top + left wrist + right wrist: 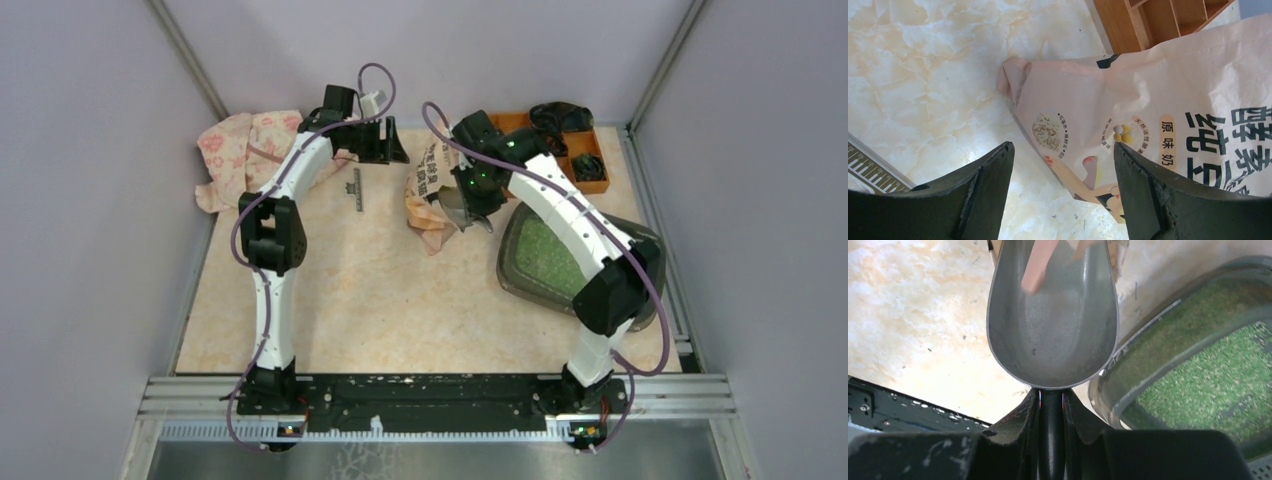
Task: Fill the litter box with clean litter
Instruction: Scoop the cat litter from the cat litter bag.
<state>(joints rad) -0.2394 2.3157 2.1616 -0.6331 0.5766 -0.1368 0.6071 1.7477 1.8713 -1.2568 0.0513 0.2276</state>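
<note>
The dark grey-green litter box (520,280) sits at the right of the table and holds light-green litter (550,255); both also show in the right wrist view, the box (1148,340) and the litter (1208,385). My right gripper (470,200) is shut on the handle of a grey scoop (1053,330), whose bowl is empty and points toward the pink printed bag (428,195). My left gripper (385,150) is open and empty, above the table just left of the bag (1148,110).
An orange compartment tray (590,150) with dark items stands at the back right. A pink floral cloth (240,150) lies at the back left. A small dark ruler (357,190) lies on the table near the left gripper.
</note>
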